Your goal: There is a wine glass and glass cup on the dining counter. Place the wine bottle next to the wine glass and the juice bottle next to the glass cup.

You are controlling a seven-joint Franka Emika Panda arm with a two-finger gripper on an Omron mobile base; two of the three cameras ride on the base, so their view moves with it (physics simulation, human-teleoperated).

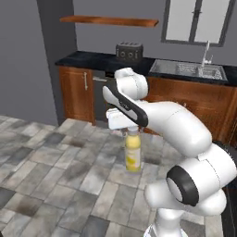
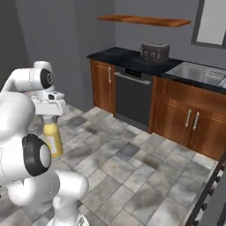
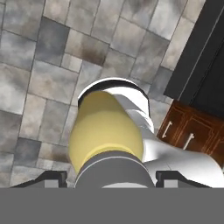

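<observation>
The juice bottle (image 1: 133, 155) hangs in the air above the floor (image 1: 55, 171), standing straight up. It is pale yellow with a grey cap. The fingers (image 1: 132, 131) pinch it at the cap, one on each side. In the hand view the juice bottle (image 3: 107, 131) looks big and close, with the two dark tips beside its cap.

The floor under it is made of grey stone tiles with dark smudges. Behind it runs a row of brown wooden cupboards (image 2: 187, 119) with a black bench (image 1: 92, 59) on top. A dark toaster (image 1: 128, 51) sits on that bench. A metal sink (image 1: 190, 69) with a tap is further along. A black oven door (image 2: 132, 99) is set between the cupboards. A wooden shelf (image 1: 109, 20) hangs on the grey wall, and a window (image 1: 196, 21) is above the sink.
</observation>
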